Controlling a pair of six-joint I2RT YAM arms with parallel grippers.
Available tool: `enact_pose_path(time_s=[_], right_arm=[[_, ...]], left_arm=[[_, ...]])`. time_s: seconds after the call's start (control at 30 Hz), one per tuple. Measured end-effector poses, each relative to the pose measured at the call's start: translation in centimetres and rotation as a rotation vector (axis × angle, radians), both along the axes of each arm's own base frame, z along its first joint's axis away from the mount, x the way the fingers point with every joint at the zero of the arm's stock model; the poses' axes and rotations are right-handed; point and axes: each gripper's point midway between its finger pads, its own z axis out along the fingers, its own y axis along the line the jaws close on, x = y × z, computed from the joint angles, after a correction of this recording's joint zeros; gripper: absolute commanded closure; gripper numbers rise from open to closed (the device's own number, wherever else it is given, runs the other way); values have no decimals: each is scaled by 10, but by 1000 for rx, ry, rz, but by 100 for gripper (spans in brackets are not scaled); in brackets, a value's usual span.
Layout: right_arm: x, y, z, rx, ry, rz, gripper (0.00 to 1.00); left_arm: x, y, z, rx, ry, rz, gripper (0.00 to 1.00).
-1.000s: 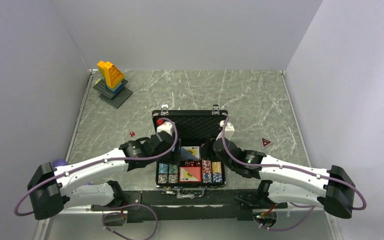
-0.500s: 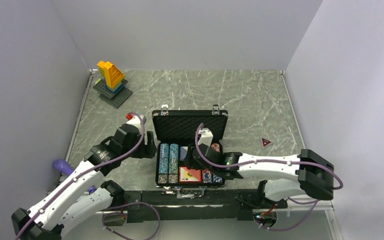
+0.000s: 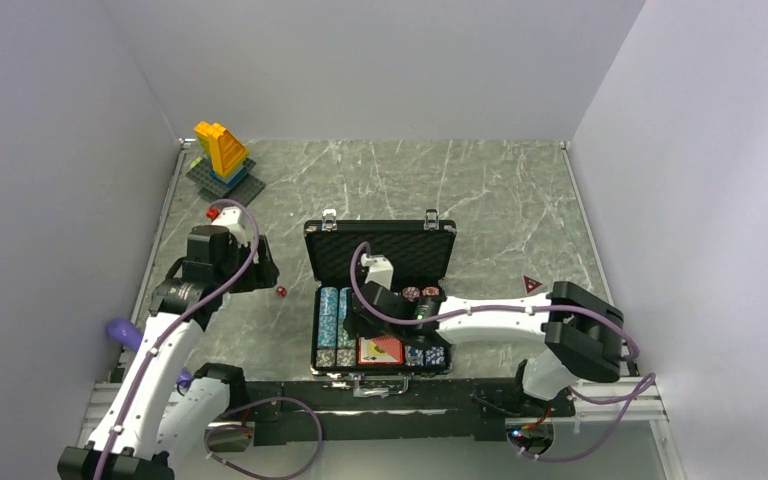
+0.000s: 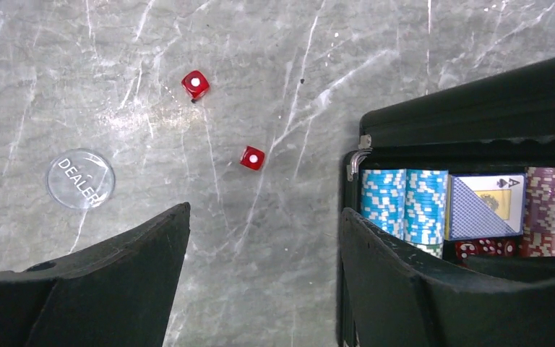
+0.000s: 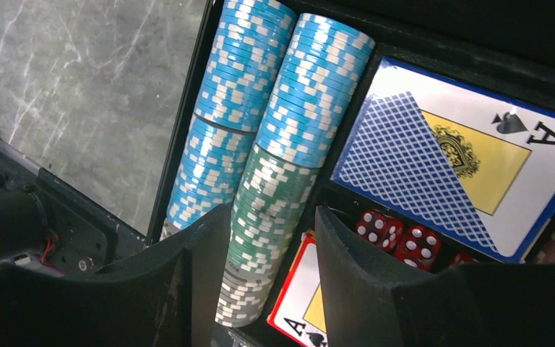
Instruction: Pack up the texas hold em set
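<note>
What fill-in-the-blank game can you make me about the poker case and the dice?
The black case has its lid ___.
Beside it, ___ red dice lie on the table.
The clear round disc says ___.
The blue-backed card pack shows the ace of ___.
Missing words: open, two, DEALER, spades.

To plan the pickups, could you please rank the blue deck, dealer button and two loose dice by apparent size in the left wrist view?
1. Blue deck, narrowly.
2. Dealer button.
3. Upper die and lower die, alike.
</note>
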Motion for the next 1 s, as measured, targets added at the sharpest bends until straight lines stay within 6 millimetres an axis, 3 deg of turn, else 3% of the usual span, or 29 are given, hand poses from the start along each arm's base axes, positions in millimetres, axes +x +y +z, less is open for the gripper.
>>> enact_pose_path(time_s=[0.33, 1.0], right_arm=[[4, 11, -20, -125, 50, -7, 49], [5, 11, -25, -151, 76, -68, 50]], left_arm=[[9, 5, -5, 40, -14, -17, 20], [10, 10, 3, 63, -53, -7, 19]])
